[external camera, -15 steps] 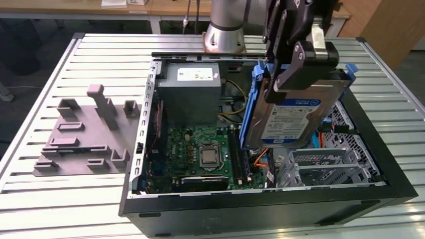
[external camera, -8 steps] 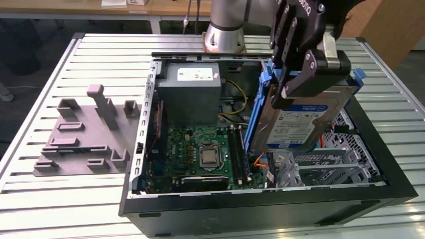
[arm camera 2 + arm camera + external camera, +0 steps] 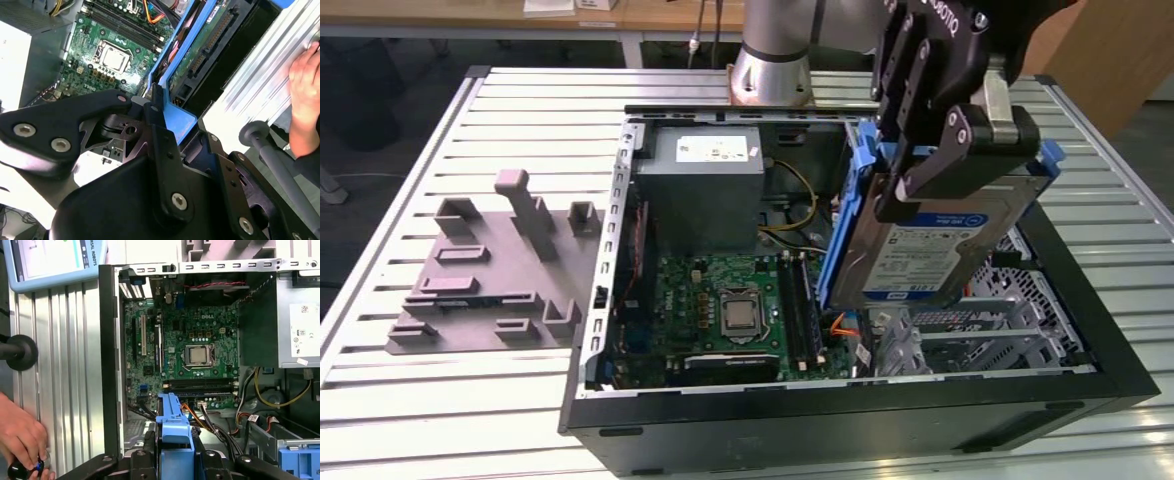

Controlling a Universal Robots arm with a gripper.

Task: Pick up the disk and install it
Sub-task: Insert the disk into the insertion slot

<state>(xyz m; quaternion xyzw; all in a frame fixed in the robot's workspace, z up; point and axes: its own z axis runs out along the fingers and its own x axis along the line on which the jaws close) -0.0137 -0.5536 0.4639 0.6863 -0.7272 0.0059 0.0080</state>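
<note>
Reads as a robotics lab or test workshop. Directly beneath the jaws, an opened desktop computer case [image 3: 854, 410] with bare motherboard [image 3: 720, 300], laid on a slatted metal surface [image 3: 520, 110]. Behind the jaws, arm base [image 3: 767, 70] standing at that same surface. Well off to one side of the jaws, a grey fixture block [image 3: 487, 270]. Outside the case wall, also aside from the jaws, a blue-rimmed control tablet [image 3: 55, 265] and a person's hand [image 3: 22, 437] on a small dark object. Wooden desks [image 3: 654, 12] far beyond the jaws.
</note>
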